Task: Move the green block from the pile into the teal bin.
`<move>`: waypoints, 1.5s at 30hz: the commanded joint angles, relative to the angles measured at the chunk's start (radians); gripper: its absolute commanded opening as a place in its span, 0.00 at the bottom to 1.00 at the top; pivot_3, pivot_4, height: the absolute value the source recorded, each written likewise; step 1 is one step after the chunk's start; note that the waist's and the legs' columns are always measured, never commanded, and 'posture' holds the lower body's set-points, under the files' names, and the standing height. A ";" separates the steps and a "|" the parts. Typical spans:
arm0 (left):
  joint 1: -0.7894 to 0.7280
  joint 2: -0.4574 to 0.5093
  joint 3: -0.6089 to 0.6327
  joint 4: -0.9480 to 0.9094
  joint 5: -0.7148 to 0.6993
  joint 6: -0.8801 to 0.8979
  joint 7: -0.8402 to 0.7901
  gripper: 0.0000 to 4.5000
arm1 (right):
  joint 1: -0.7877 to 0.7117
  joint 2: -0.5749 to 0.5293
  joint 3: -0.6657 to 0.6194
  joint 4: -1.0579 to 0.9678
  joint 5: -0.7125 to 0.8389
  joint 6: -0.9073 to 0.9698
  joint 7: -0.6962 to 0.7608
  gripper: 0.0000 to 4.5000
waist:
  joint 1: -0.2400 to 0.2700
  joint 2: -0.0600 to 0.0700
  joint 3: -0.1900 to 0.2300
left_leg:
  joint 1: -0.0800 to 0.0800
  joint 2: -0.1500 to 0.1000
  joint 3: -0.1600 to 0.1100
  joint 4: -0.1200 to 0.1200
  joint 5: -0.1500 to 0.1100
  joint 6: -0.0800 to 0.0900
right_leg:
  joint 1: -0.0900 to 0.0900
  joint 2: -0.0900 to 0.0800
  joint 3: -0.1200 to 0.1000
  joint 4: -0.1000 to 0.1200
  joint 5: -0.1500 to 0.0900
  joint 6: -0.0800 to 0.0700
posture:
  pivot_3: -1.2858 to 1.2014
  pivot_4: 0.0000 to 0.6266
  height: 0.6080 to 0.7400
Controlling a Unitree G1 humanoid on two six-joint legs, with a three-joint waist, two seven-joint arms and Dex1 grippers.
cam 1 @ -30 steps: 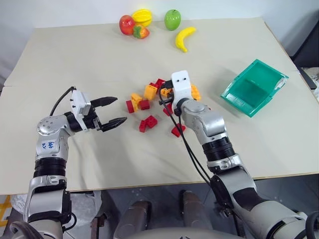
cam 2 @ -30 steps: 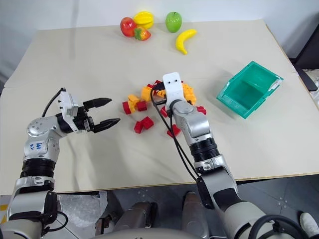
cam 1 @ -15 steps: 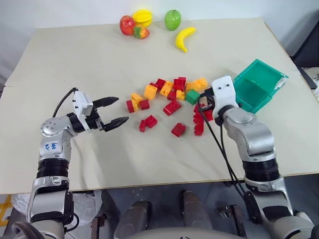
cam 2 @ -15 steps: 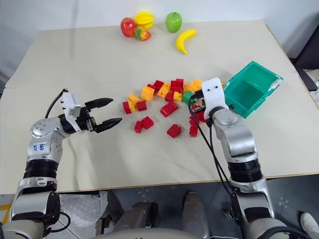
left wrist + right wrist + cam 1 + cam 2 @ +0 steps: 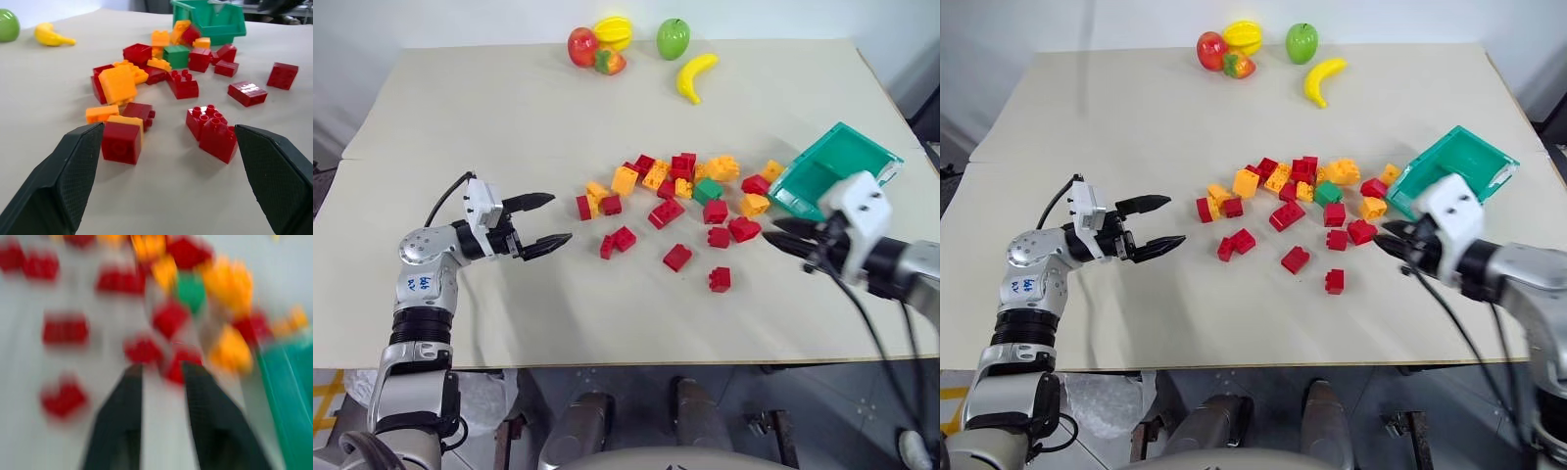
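Head views: the green block [image 5: 708,190] is seen lying on the table [image 5: 509,117] within the pile [image 5: 677,201], among red and orange bricks, just left of the teal bin [image 5: 842,162] but not in it. Compared w/ a sec ago, the pile is spread much wider toward the bin, and the right gripper [image 5: 781,236] has been pulled off the bricks to the right, now near the bin's front lip, fingers a little apart, nothing held (it was over the pile centre before). The left gripper [image 5: 548,221] is seen wide open, empty, well left of the pile, approx. where it was. Toy fruits [image 5: 636,49] sit at the far edge. Left wrist view: green block [image 5: 176,56] shown beyond red bricks, bin [image 5: 208,19] behind it. Right wrist view: blurred; green block [image 5: 190,291] made out ahead of the narrowly parted fingers [image 5: 122,426].
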 commanded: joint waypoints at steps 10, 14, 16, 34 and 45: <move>-0.046 -0.008 -0.005 0.022 -0.003 -0.025 -0.018 1.00 | -0.160 0.029 0.107 -0.021 0.087 0.078 -0.116 0.99 | -0.010 0.000 0.000 | 0.001 0.001 0.002 0.002 0.000 0.000 | 0.000 0.000 0.001 -0.002 0.001 0.000 | 0.52 0.24 1.00; -0.055 -0.020 -0.006 0.025 0.000 -0.031 -0.008 1.00 | -0.395 0.160 0.333 0.171 -0.015 0.118 -0.243 0.99 | -0.016 -0.001 0.001 | 0.001 0.001 0.002 0.003 0.000 -0.001 | 0.000 0.000 0.001 -0.001 0.002 -0.001 | 0.52 0.24 1.00; -0.053 -0.026 -0.006 0.018 0.000 -0.029 -0.002 1.00 | -0.515 0.211 0.450 0.315 -0.084 0.158 -0.282 0.99 | -0.017 -0.001 0.001 | 0.000 0.001 0.004 0.004 0.000 0.000 | 0.000 0.000 0.002 -0.001 0.004 0.000 | 0.52 0.24 1.00; 0.042 -0.034 0.008 -0.110 -0.019 0.003 0.046 1.00 | -0.907 0.473 0.609 1.084 -0.335 -0.116 -0.240 0.80 | -0.040 0.000 0.001 | -0.010 -0.001 0.000 0.012 -0.002 0.002 | -0.006 -0.001 -0.002 0.003 0.004 -0.001 | 0.52 0.24 1.00; 0.024 -0.075 -0.021 -0.145 -0.023 0.040 0.047 1.00 | -0.822 0.413 0.506 0.695 -0.282 0.026 -0.230 0.33 | -0.037 0.000 0.001 | -0.010 -0.001 0.000 0.014 -0.002 0.001 | -0.007 0.000 -0.001 0.005 0.004 -0.001 | 0.52 0.24 1.00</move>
